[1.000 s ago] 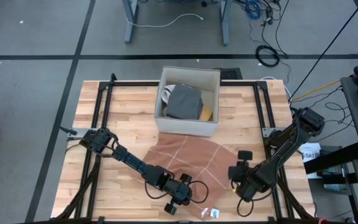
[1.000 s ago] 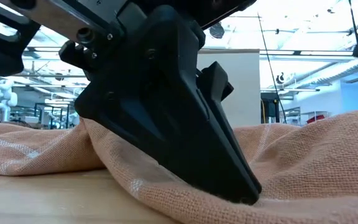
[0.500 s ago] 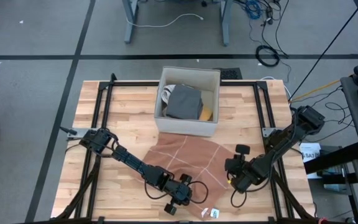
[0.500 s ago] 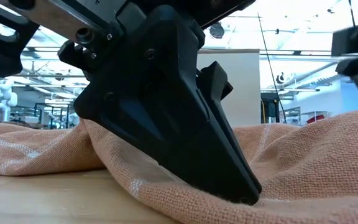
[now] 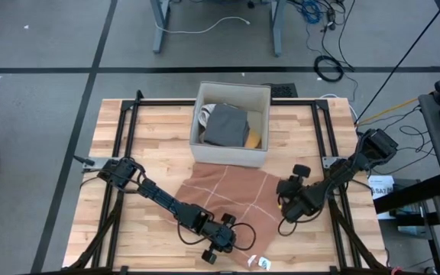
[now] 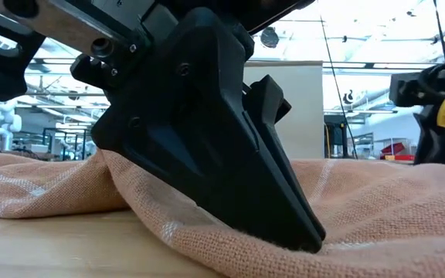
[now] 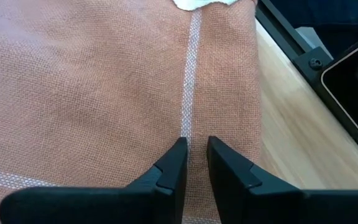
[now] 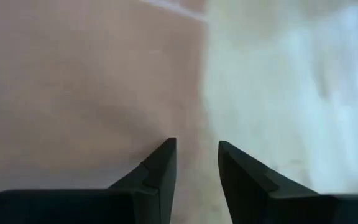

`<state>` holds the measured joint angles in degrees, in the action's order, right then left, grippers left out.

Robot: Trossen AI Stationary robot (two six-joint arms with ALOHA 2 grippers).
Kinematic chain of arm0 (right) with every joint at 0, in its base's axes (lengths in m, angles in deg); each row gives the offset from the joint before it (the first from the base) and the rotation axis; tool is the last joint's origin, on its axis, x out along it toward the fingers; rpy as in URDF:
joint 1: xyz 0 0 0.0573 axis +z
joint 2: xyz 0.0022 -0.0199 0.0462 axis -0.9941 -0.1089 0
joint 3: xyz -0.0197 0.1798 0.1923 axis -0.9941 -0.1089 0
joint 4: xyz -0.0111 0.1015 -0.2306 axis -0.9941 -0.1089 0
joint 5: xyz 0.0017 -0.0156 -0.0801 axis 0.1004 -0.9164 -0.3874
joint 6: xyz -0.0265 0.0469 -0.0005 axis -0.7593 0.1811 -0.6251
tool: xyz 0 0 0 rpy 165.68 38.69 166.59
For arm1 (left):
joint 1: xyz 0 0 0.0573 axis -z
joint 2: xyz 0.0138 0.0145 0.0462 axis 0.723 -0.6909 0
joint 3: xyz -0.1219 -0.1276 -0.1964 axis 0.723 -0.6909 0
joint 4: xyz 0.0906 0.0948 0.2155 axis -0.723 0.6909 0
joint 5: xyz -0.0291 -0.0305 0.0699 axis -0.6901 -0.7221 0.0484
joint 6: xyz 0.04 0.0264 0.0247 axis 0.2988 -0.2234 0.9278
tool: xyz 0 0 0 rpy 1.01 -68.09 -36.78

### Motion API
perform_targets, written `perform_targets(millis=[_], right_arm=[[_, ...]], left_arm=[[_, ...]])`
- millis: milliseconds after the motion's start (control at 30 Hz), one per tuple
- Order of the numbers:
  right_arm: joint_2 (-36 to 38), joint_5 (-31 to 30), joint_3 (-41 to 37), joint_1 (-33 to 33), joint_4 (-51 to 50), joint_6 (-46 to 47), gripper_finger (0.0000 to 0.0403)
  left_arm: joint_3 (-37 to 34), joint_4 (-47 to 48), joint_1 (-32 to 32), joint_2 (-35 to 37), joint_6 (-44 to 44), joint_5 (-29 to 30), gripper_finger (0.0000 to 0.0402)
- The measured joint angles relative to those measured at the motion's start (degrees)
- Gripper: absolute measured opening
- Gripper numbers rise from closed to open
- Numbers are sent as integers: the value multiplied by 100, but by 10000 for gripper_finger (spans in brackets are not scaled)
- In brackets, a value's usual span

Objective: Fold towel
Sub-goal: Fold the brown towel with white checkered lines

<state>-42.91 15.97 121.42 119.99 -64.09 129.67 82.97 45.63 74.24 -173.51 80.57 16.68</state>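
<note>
The left gripper [image 7: 196, 149] rests on the orange towel [image 5: 228, 195] near its front edge. The right gripper [image 5: 285, 205] moves above the towel's right edge. The towel lies just in front of the cardboard box [image 5: 231, 151].

The light was even and quite bright over the wooden table [image 5: 151, 145], seen from above, and the shadows under the two arms were soft and short. In the low view, the room behind was very bright, with ceiling lamps and white glare at the top, so the left gripper [image 6: 315, 239] stood as a nearly black shape against it. The towel [image 6: 392, 208] close to this camera was sharp in its weave. The left wrist view was clear and showed the threads of the cloth. The right wrist view was blurred and pale, washed out toward the table side.
</note>
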Motion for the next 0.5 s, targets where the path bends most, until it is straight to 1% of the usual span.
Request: perform_targets(millis=[133, 200, 367, 433, 500], right_arm=[[0, -342, 3, -102, -617, 252, 105], [0, -433, 3, -124, -733, 279, 105], [71, -313, 22, -70, -570, 274, 105], [115, -278, 105, 24, -508, 251, 105], [187, -272, 213, 157, -464, 233, 105]], left_arm=[[0, 0, 0, 0, 4, 4, 71], [0, -5, 0, 0, 45, 37, 71], [-17, 44, 44, 137, 334, 663, 71], [-37, 139, 36, 246, 461, 947, 71], [-42, 87, 18, 350, 537, 1104, 71]])
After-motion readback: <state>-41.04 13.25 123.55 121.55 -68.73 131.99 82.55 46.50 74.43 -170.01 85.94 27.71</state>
